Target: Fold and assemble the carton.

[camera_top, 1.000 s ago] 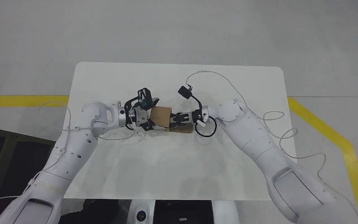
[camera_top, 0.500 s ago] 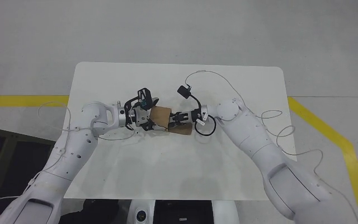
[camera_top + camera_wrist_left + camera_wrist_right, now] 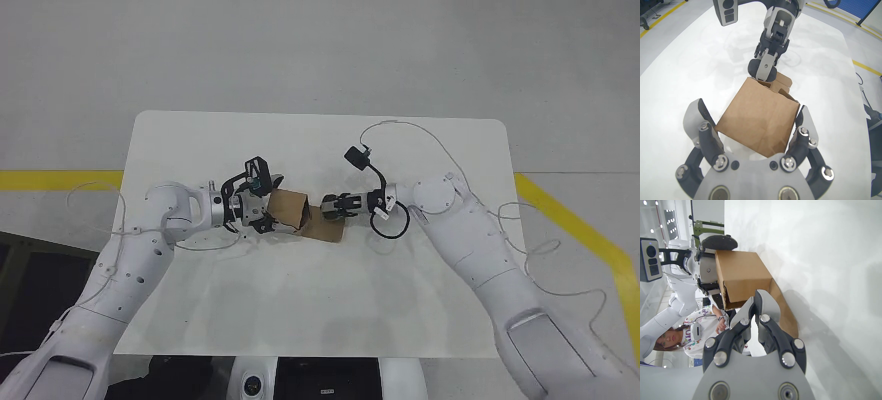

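1. Now my right end effector [image 3: 329, 205] sits farther right than a second ago, fingers pressed together, tip at the carton's [image 3: 290, 208] open end.
2. My left end effector [image 3: 752, 106] clamps it above the counter [image 3: 400, 300].
3. I count one carton.

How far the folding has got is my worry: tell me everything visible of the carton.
The carton is plain brown cardboard, formed into a box and held up above the middle of the white table. The left gripper clamps two opposite faces. Its far end is open, with notched pieces partly tucked in and one flap sticking out above the table. The shut right gripper has its tips at that end.
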{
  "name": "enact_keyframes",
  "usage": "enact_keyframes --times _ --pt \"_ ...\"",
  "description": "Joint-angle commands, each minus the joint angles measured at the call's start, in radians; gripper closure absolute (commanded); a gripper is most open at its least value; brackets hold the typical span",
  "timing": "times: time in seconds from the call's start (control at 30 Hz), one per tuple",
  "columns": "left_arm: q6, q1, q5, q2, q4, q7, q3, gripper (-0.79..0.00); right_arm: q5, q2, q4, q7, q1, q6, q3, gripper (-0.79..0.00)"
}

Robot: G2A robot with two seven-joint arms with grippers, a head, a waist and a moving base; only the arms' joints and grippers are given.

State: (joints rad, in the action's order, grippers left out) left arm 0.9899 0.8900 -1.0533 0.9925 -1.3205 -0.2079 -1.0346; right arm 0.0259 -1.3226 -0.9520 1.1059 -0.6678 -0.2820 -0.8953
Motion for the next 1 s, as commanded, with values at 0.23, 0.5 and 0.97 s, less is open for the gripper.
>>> enact_keyframes --times 0.23,0.5,0.97 --pt "0.000 0.011 -0.001 -0.002 -0.015 -0.003 -0.005 -0.785 -0.119 0.106 -0.413 0.035 -0.276 0.219 -0.226 -0.111" --pt "0.003 0.016 -0.001 -0.003 -0.020 -0.001 -0.007 -0.785 -0.121 0.113 -0.404 0.010 -0.314 0.217 -0.219 -0.145" --pt "0.001 0.013 0.003 -0.002 -0.016 -0.001 -0.008 -0.785 -0.086 0.089 -0.269 -0.029 -0.226 0.157 -0.128 -0.175"
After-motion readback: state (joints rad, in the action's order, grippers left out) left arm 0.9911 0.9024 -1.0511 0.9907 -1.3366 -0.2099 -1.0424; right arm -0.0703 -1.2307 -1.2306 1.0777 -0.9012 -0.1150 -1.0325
